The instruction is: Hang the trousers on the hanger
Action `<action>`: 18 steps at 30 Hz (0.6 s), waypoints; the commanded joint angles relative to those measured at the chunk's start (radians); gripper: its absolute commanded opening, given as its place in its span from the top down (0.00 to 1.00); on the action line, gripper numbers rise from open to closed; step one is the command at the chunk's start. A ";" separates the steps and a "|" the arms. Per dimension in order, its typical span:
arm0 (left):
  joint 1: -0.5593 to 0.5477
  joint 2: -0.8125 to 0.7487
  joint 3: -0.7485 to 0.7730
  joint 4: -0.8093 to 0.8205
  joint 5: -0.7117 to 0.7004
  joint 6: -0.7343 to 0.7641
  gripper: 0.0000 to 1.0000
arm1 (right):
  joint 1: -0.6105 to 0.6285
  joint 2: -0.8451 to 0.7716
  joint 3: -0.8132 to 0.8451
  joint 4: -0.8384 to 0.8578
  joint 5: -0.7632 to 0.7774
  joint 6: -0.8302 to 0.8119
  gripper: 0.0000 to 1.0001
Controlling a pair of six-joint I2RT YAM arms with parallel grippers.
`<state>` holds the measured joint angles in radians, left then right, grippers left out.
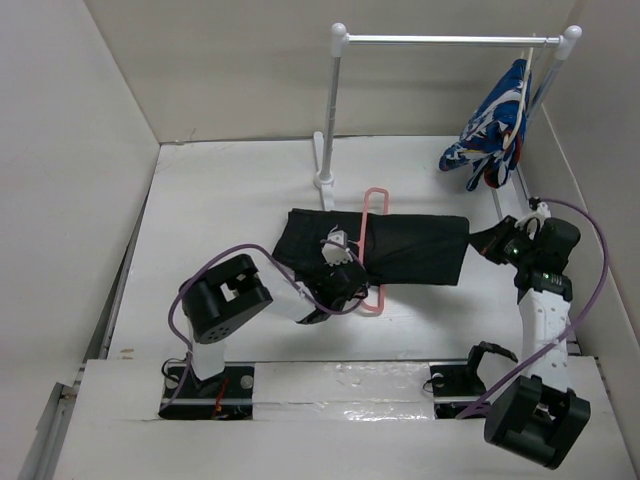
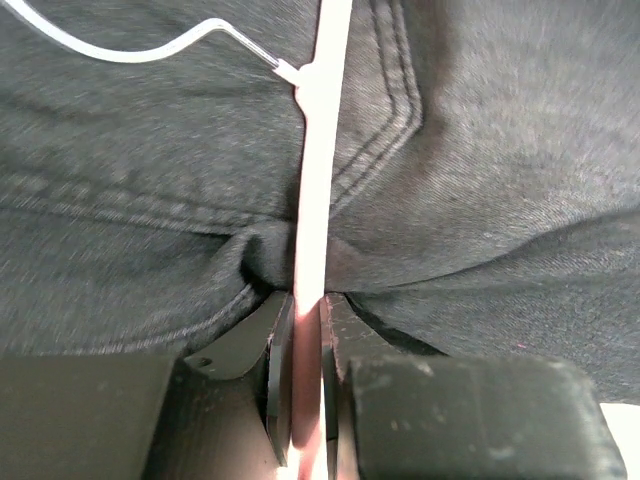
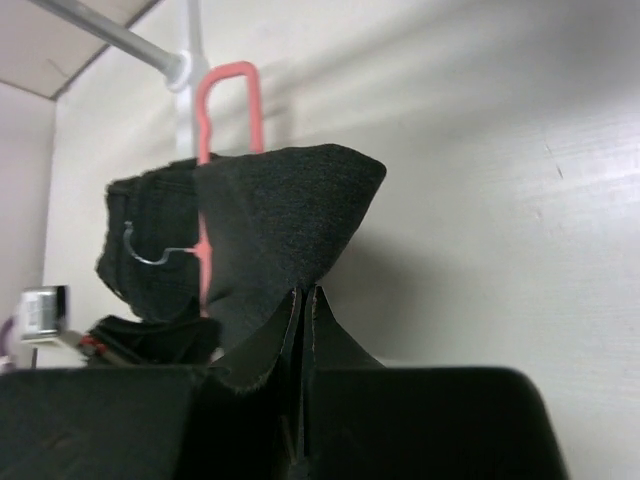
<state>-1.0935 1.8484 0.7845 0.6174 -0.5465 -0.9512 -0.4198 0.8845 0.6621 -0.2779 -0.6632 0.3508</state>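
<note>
- Left claw [image 2: 307, 335]: clenched on the thin pink bar of the hanger [image 2: 318, 150]. The bar runs straight up out of the jaws in the left wrist view.
- Right claw [image 3: 303, 300]: pinched shut on a fold of the trousers [image 3: 270, 200], at the cloth's right end in the top view.
- Trousers [image 1: 415, 248] lie folded mid-frame on the counter [image 1: 230, 190], long axis left-right. The hanger [image 1: 376, 195] crosses them top-bottom, its loops sticking out past both edges of the cloth.
- Key relation: from my right claw the hanger sits to frame-left, across the trouser length. My left claw is right at the crossing, on the lower-left side.
- I can't tell for sure whether the cloth passes through the hanger or only under it. In the right wrist view the bar looks partly covered by the near fold.
- My guess: the next move needs the right claw to carry its end leftward over the bar while the left steadies the hanger.
- Rail [image 1: 450, 40] with the patterned garment [image 1: 495, 125] at upper right, well apart.
</note>
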 commanded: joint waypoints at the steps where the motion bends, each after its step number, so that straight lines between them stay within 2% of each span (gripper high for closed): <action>1: 0.078 -0.096 -0.132 -0.234 -0.164 0.046 1.00 | -0.059 -0.047 -0.074 0.244 0.171 0.000 1.00; 6: 0.026 -0.196 -0.102 -0.304 -0.257 0.043 1.00 | -0.068 0.011 -0.179 0.332 0.177 0.002 1.00; 10: 0.003 -0.204 -0.057 -0.281 -0.265 0.063 1.00 | -0.068 0.019 -0.168 0.296 0.162 -0.036 1.00; 13: -0.051 -0.202 -0.019 -0.324 -0.332 0.054 1.00 | -0.068 -0.022 -0.138 0.232 0.157 -0.073 0.65; 14: -0.068 -0.219 -0.014 -0.331 -0.357 0.055 1.00 | -0.059 -0.059 -0.119 0.208 0.152 -0.091 0.44; 17: -0.126 -0.271 -0.001 -0.331 -0.438 0.078 1.00 | 0.019 -0.148 -0.055 0.111 0.162 -0.144 0.30; 18: -0.126 -0.285 0.001 -0.315 -0.452 0.092 1.00 | 0.091 -0.168 -0.044 0.102 0.166 -0.144 0.30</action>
<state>-1.1957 1.6604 0.7467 0.3336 -0.8230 -0.9005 -0.4194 0.7948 0.5278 -0.1749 -0.5213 0.2733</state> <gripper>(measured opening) 0.080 0.694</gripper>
